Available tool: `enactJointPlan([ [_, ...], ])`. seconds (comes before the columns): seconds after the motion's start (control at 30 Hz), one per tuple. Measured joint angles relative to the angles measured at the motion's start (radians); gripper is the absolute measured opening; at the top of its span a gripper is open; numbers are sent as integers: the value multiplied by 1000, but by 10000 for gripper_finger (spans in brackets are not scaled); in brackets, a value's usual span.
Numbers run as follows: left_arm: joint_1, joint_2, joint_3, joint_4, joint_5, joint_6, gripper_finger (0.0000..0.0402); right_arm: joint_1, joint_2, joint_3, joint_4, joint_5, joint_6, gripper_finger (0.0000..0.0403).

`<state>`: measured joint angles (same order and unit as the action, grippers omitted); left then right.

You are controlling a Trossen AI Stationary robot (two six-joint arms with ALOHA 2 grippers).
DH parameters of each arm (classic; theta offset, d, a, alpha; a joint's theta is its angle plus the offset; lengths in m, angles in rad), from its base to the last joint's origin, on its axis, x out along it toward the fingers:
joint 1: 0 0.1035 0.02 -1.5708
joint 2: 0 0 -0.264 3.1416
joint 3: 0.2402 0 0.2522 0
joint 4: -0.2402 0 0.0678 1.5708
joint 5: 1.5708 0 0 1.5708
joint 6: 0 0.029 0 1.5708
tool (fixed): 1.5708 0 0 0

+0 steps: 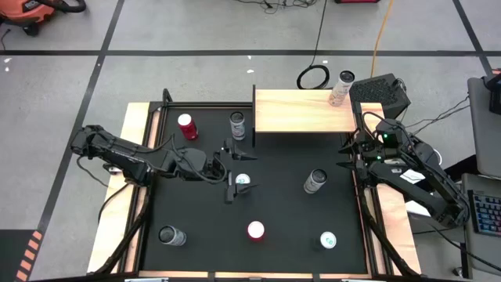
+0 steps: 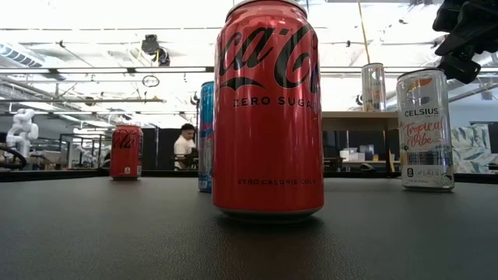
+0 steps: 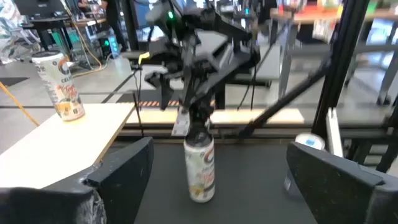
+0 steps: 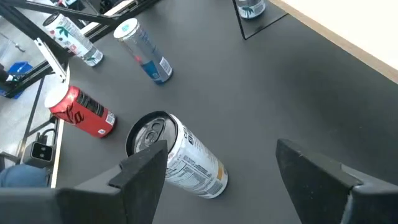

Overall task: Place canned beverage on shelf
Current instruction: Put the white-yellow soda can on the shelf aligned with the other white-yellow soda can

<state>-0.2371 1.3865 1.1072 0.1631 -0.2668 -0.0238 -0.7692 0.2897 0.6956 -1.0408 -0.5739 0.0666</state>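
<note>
Canned beverage (image 1: 341,88), a pale Celsius tin, stands upright on the far right corner of the shelf (image 1: 305,111), the pale-wood board at the bench's (image 1: 203,211) far edge. Your left tool (image 1: 232,172) hangs with fingers spread wide and empty over the bench's middle, a blue-and-white can (image 1: 243,181) just beside it. Your right tool (image 1: 350,155) sits at the bench's right edge, jaws also parted and gripping nothing, aimed toward a white can (image 4: 180,157) that stands upright on the black surface. You also see a red Coca-Cola can (image 2: 268,109) close to the low camera, upright, and other cans scattered about.
</note>
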Motion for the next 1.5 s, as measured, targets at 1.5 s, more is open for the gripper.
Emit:
enactJointPlan([
  [1.5,-38,1,2,11,57,-58,371,0,58,-16,1064,-140,162,265],
])
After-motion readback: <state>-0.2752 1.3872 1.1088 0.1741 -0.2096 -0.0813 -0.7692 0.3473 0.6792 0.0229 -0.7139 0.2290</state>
